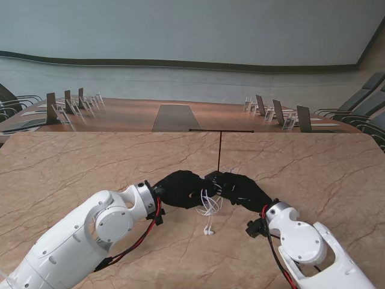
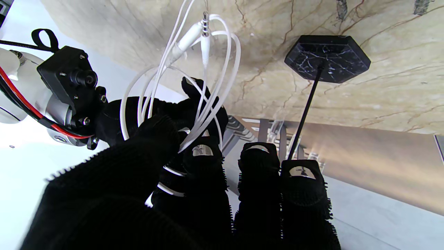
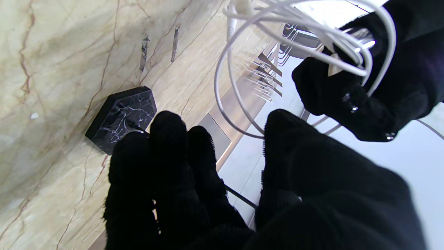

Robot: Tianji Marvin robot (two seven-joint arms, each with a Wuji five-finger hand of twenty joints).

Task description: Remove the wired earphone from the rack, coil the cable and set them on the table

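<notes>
where the two black-gloved hands meet over the marble table [image 1: 72, 162], the white earphone cable [image 1: 210, 205] hangs in loose loops between them, off the rack [image 1: 220, 150] and not yet lying flat. the left hand [image 1: 180, 189] has its thumb and forefinger pinched on the bundle of loops — in the left wrist view the strands [image 2: 211, 104] pass between those fingers [image 2: 159, 132] and the plug [image 2: 205, 24] dangles toward the tabletop. both earbuds hang nearer to me, at or just above the table; i cannot tell whether they touch. the right hand [image 1: 243, 190] sits just beside the loops, fingers loosely curled and apart, holding nothing that i can see — its wrist view shows the cable [image 3: 295, 41] running past its thumb [image 3: 288, 139] without a grip. the rack's dark hexagonal base [image 2: 327, 57] stands on the table just beyond both hands, its thin post upright with the crossbar bare.
</notes>
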